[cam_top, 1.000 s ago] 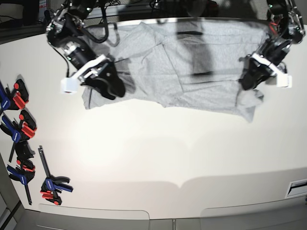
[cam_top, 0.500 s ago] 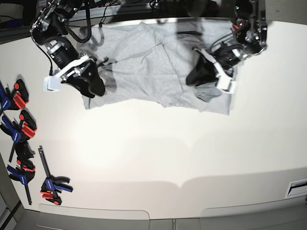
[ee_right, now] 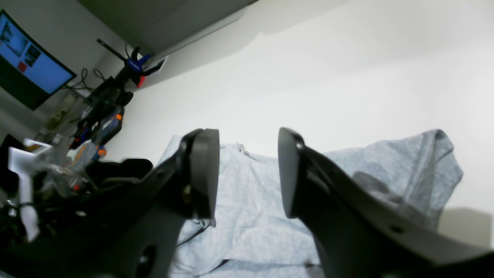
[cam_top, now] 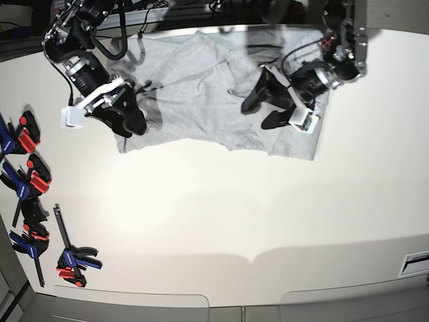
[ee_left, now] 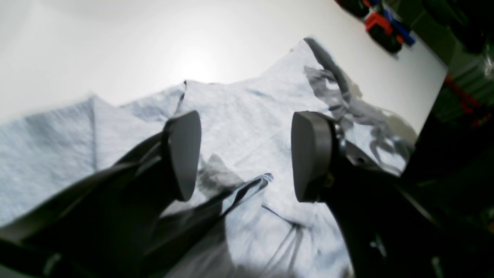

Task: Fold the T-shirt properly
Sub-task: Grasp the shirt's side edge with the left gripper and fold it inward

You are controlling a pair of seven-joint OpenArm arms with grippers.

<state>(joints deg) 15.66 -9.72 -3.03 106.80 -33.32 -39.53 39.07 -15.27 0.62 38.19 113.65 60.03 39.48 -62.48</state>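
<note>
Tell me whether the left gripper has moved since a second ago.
Yes. In the base view the left gripper has swung from the T-shirt's outer edge inward across the table to mid-shirt, and now stands open.

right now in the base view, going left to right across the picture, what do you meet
clamps along the table's left edge → right hand at the T-shirt's left end → T-shirt, grey and spread out → left hand, open over the shirt's right part → bare table out to the right edge
</note>
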